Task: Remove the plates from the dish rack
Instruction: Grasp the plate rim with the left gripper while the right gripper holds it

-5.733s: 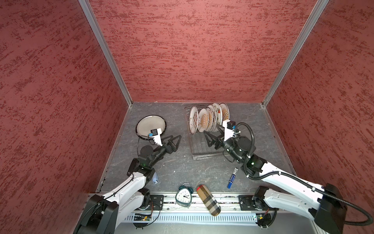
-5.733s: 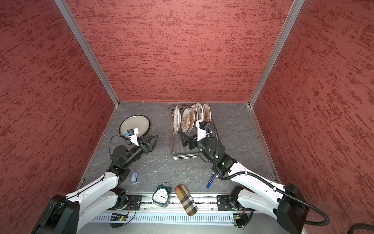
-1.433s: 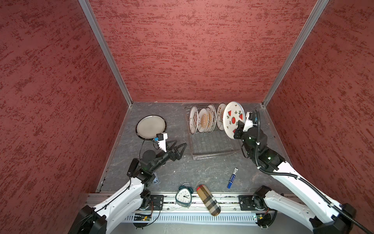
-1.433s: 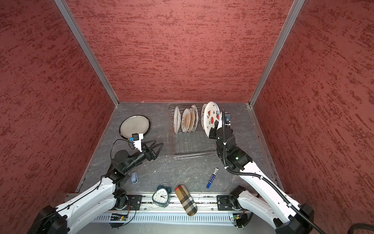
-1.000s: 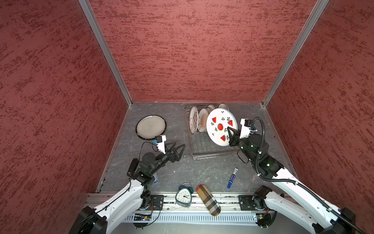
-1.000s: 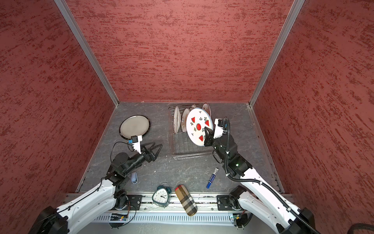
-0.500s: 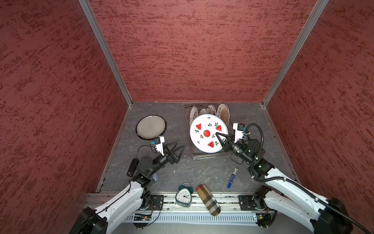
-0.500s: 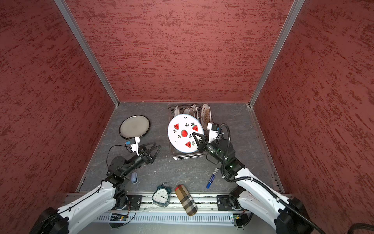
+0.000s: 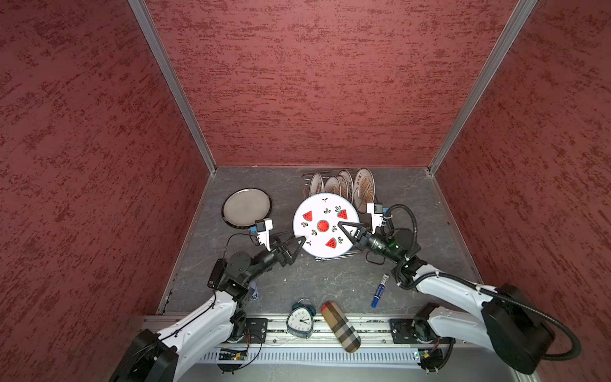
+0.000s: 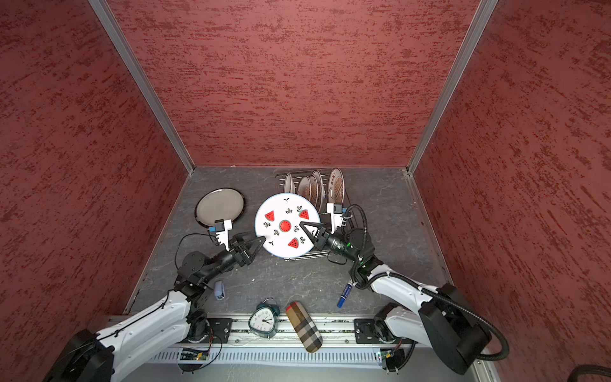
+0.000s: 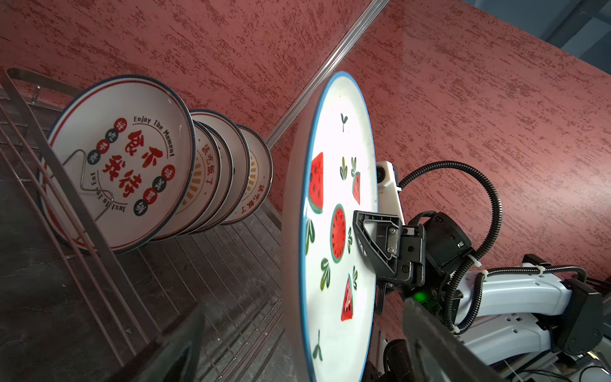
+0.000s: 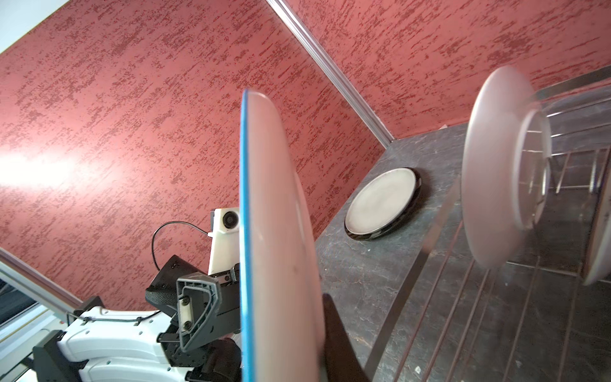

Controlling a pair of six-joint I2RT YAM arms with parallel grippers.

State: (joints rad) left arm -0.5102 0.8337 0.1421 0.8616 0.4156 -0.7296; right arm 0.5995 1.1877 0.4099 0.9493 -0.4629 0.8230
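So the right pincer (image 9: 344, 231) is clamped on the right rim of the watermelon plate (image 9: 317, 211), holding it printed side up in the air over the front end of the dish rack (image 11: 205, 254). About a second and a half back that plate was upright at the rack's right end; since then it's been tipped flat and swung left. Half a second ago the left pincer (image 9: 297, 240) sat just short of it. Now its jaws are spread wide and straddle the plate's left rim, no squeeze that I can see. The other plates (image 9: 332, 187) stand upright in the prongs, and a dark-rimmed plate (image 9: 246, 207) lies flat on the worktop (image 9: 330, 281) off to the left.
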